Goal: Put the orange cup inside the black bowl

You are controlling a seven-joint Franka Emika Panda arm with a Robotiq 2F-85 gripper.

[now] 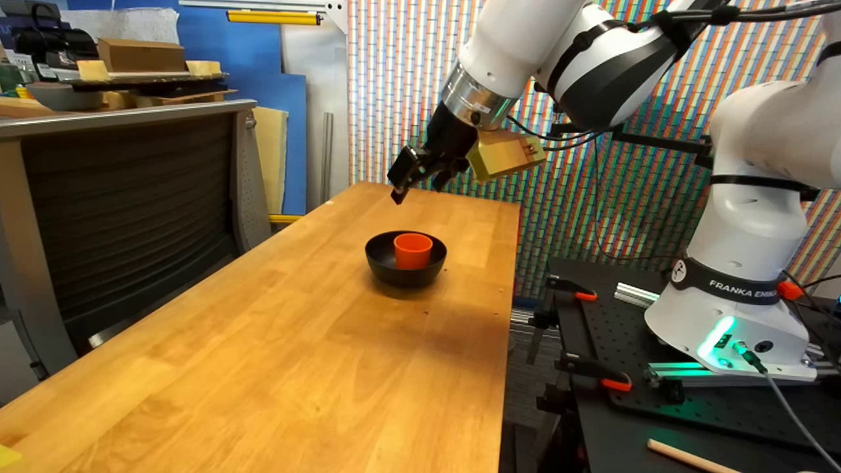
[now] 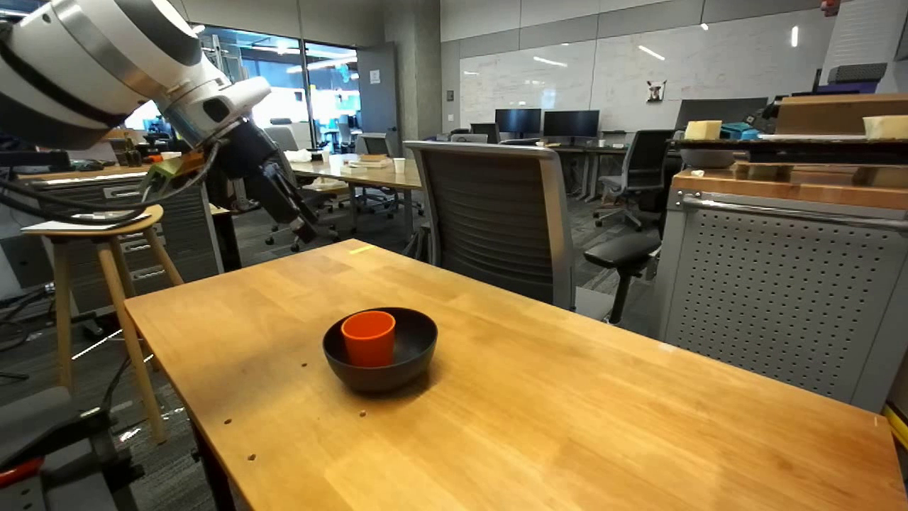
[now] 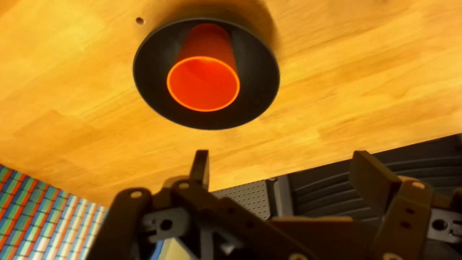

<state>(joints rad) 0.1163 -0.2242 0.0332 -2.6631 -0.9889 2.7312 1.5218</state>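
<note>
At the upper middle of the wrist view, orange cup (image 3: 204,70): mouth up, inside the black bowl (image 3: 257,81)
Wooden table (image 1: 282,355): directly beneath the black bowl, near frame centre in an exterior view
Gripper (image 3: 280,154): released, jaws spread wide, apart from the orange cup, lower wrist view

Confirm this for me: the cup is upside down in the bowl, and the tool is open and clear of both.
Not upside down: the cup stands mouth up; the wrist view looks into it. The rest is right: it is in the bowl, and the tool is open and clear of both.
</note>
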